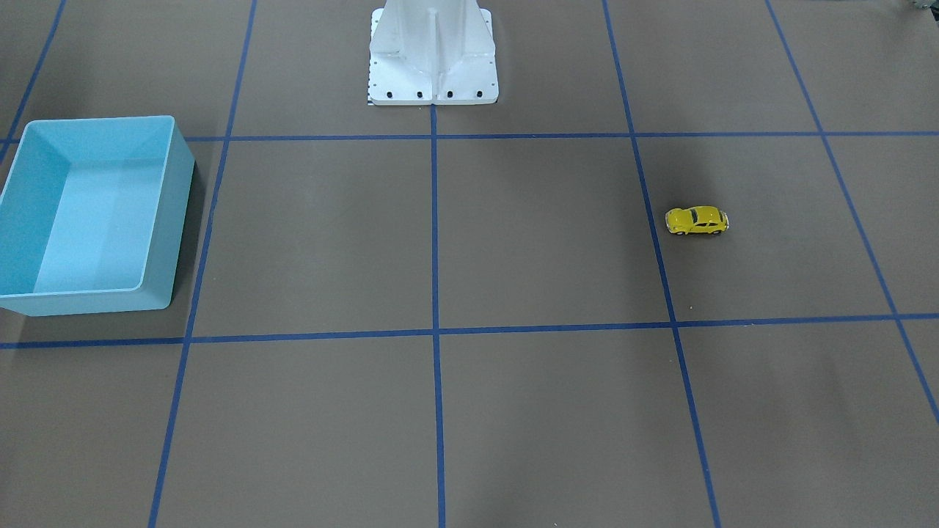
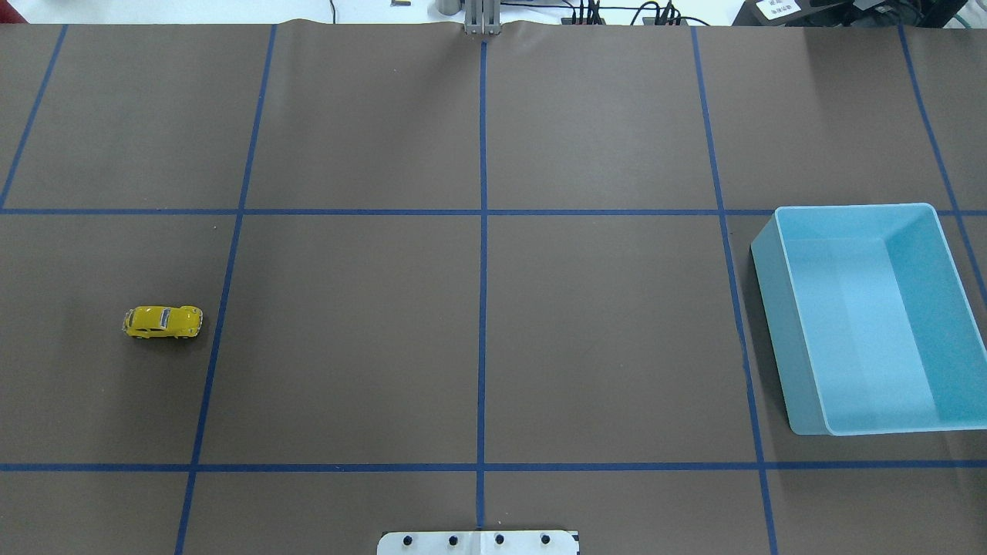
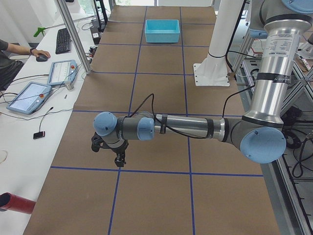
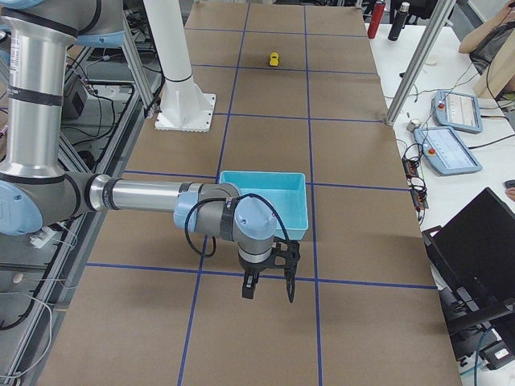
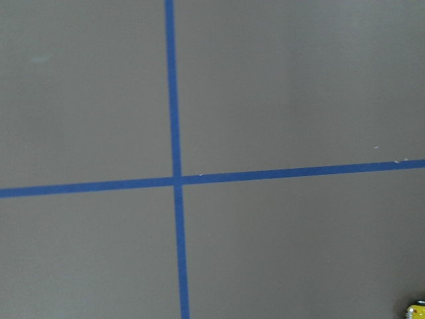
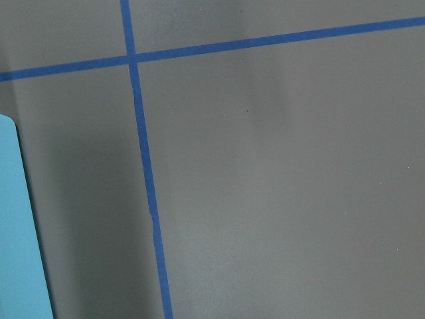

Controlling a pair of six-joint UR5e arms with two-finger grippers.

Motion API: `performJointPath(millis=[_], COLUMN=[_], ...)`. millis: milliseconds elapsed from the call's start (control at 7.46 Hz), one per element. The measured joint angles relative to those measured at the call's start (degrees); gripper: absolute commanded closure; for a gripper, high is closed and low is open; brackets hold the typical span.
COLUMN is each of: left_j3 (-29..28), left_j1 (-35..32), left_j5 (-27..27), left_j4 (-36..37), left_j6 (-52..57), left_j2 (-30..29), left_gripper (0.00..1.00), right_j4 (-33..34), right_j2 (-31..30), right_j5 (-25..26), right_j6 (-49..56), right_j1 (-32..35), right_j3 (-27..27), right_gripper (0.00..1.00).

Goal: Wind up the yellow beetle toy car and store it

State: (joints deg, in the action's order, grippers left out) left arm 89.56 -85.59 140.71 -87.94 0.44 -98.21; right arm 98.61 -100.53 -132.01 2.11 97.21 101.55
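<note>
Overhead camera sits behind the robot, looking forward and down: light blue bin (image 2: pixel 773 324) at right. Front-facing camera stares back from across the table, steeply down, so the bin flips to its left. These two share the bin, the yellow beetle toy car (image 2: pixel 163 321) well apart from the bin, and the white pedestal (image 1: pixel 433 59) foot. Left-end camera looks along the table, bin at the far end. Right-end camera has the bin close, mid-frame. Right wrist camera looks down from close above the mat, bin edge at its left border. Left wrist camera, just as close, clips a corner of the car.
</note>
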Motion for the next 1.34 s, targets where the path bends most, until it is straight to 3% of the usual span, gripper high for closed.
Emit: performJointPath(millis=[402,670,1341], left_j3=[12.9,17.0,27.9], left_j1=[14.4,23.0,41.2], left_j5=[-0.6,-0.8,-13.4], left_j4=[-2.7,-10.5,-16.6], left_j6=[0.1,0.2,0.4], left_j2=[-0.2,-0.3,2.0], left_gripper=[0.00,0.00,0.00], right_j4=[0.0,0.0,0.0], right_j2=[0.0,0.0,0.0], right_j5=[0.0,0.0,0.0], right_j6=[0.0,0.0,0.0], right_j1=[0.0,0.0,0.0], right_j3=[-0.1,-0.1,-0.1], right_gripper=[0.00,0.00,0.00])
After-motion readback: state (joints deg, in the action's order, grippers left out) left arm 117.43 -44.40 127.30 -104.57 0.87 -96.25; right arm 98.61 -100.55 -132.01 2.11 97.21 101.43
